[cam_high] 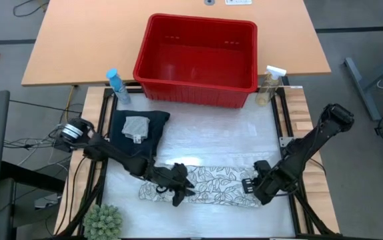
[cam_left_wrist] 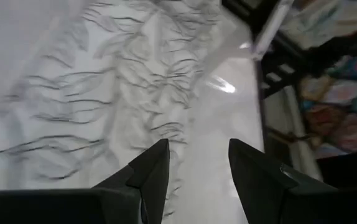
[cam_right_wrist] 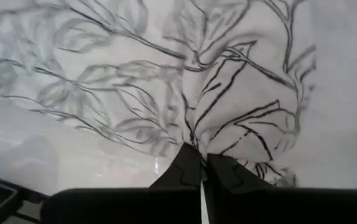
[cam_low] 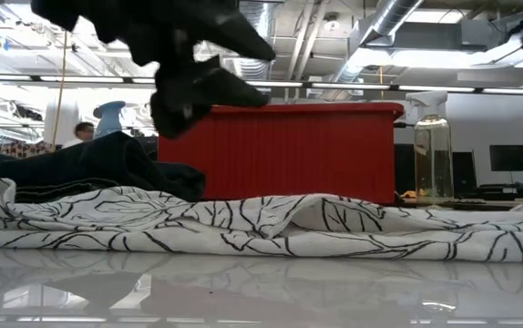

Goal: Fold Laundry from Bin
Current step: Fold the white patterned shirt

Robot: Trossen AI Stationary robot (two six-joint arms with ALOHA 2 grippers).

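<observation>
- Right gripper [cam_right_wrist: 200,163] was clamped on the leaf-print cloth [cam_high: 208,185], at its right end.
- Left gripper [cam_left_wrist: 198,163] sat parted, empty, over the cloth's middle.
- Bin [cam_high: 198,59] stood well beyond both.

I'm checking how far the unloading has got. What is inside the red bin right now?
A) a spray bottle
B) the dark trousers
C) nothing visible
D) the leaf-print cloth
C: in the high view the red bin shows only its bare floor, while the leaf-print cloth lies flat on the table in front of it.
</observation>
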